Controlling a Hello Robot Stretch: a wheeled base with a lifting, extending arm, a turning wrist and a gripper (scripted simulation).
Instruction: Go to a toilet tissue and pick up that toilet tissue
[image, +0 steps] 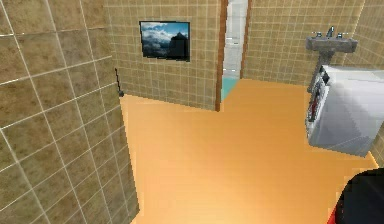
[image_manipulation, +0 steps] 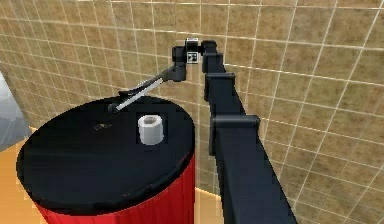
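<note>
Toilet tissue (image_manipulation: 150, 128): white roll, standing on end on the black top (image_manipulation: 75, 160) of the red drum (image_manipulation: 160, 208). It sits off the top's centre, toward the tiled wall (image_manipulation: 320, 90) behind the drum and toward my arm (image_manipulation: 235, 135).

Gripper (image_manipulation: 122, 102): out over the drum's wall-side rim. The fingers (image_manipulation: 145, 88) slant down from the gripper body toward that rim. The tips end at the edge of the black top, well clear of the roll. The roll lies on the drum's near side of the finger line, between the tips and the arm bar. Can't tell if the tips touch the top or hang above it.

Grasp state: empty. The drum top is right behind the tips, but I hold nothing. The roll itself rests on the top.

Forward view: the drum's rim (image: 365, 200) is at the bottom right corner. Beyond the drum stands a washing machine (image: 345, 105), with a sink (image: 332, 42) on the wall past it. Farther off are a doorway (image: 233, 40) and a wall picture (image: 165, 40). Orange floor (image: 220, 150) lies between.
</note>
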